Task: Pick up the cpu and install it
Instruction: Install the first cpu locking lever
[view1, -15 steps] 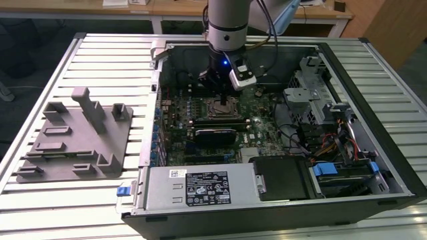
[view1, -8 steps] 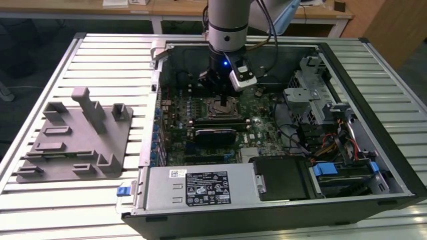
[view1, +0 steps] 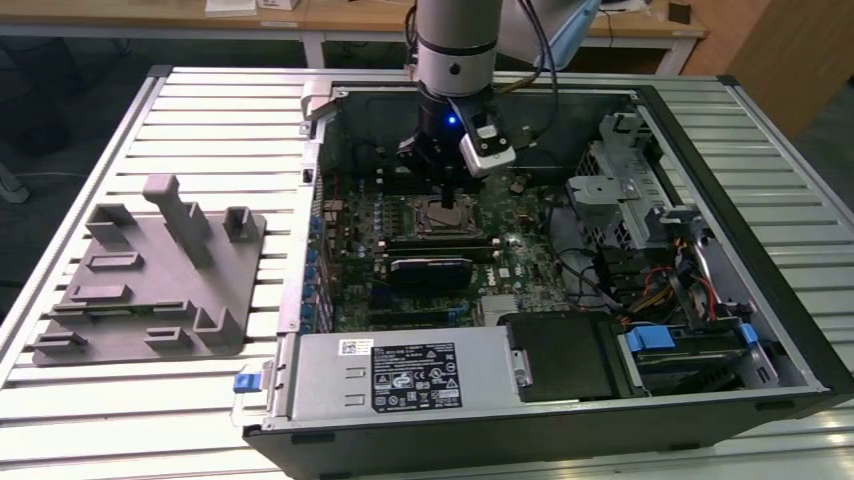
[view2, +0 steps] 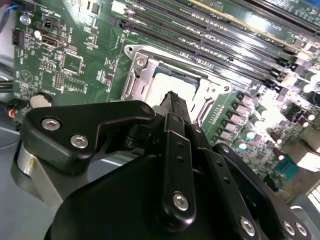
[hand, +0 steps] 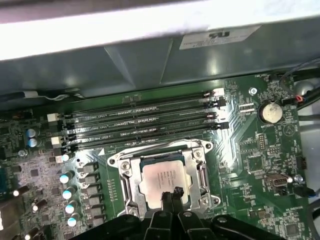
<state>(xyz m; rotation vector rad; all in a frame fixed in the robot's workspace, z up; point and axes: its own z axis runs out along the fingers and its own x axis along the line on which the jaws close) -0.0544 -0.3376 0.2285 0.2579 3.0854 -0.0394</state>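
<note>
Sitting in the socket frame (hand: 165, 177) of the green motherboard (hand: 250, 150), the cpu (hand: 162, 182) lies flat, silvery top up, inside the frame's metal border. The motherboard itself lies in the open computer case (view1: 747, 250), which rests on its side on the slatted table (view1: 200, 100). Same case also holds a power supply box (view1: 400, 375) at its near edge and a bundle of cables (view1: 641, 280) toward the exterior view's right of the motherboard.

Memory slots (hand: 140, 122) run in parallel rows just beyond the socket frame; a round coin battery (hand: 271, 112) sits well apart from the frame.

Grey fixture tray (view1: 147, 290) with upright posts stands on the table, outside the case, well apart from the socket.

Gripper (hand: 172, 196): fingers pressed together, no gap visible between them in both wrist views (view2: 172, 102). Tips sit directly over the cpu's edge, at or touching its top surface; cannot tell which. Nothing is gripped between the fingers. Arm (view1: 454, 60) descends into the case straight above the socket frame.
</note>
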